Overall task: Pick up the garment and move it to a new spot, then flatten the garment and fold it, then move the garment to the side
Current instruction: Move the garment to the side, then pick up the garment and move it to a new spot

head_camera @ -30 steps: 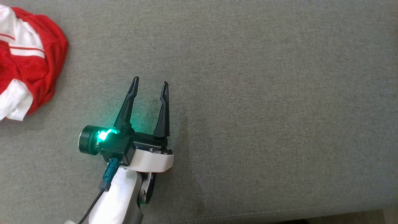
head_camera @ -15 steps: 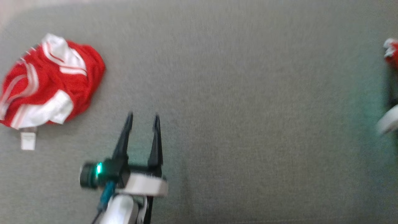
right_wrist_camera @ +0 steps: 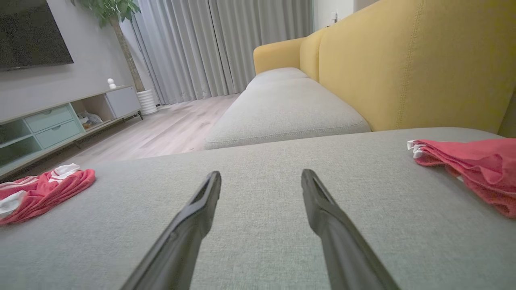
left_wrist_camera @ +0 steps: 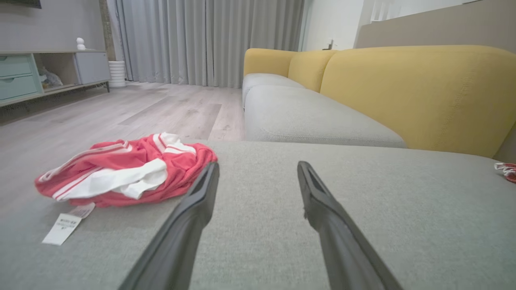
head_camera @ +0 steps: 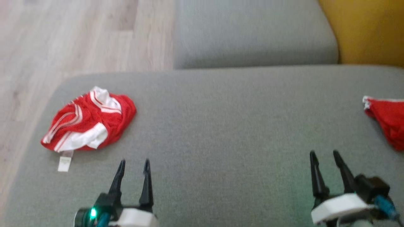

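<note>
A crumpled red and white garment (head_camera: 89, 126) lies on the grey cushion (head_camera: 221, 126) near its far left corner, with a white label (head_camera: 64, 164) sticking out toward me. My left gripper (head_camera: 134, 163) is open and empty, just right of and nearer than that garment (left_wrist_camera: 125, 171), not touching it. A second red garment (head_camera: 388, 123) lies flatter at the cushion's right edge. My right gripper (head_camera: 324, 154) is open and empty, to the left of and nearer than it (right_wrist_camera: 471, 169).
Wooden floor (head_camera: 63, 41) drops off beyond the cushion's left and far-left edges. Another grey seat cushion (head_camera: 252, 34) lies beyond, with a yellow backrest (head_camera: 366, 28) at the far right. A low cabinet (right_wrist_camera: 60, 117) stands across the room.
The head camera has tilted up, so the whole picture has shifted. The right gripper has come into view, open, apart from the red garment at the right. The left gripper stays open.
</note>
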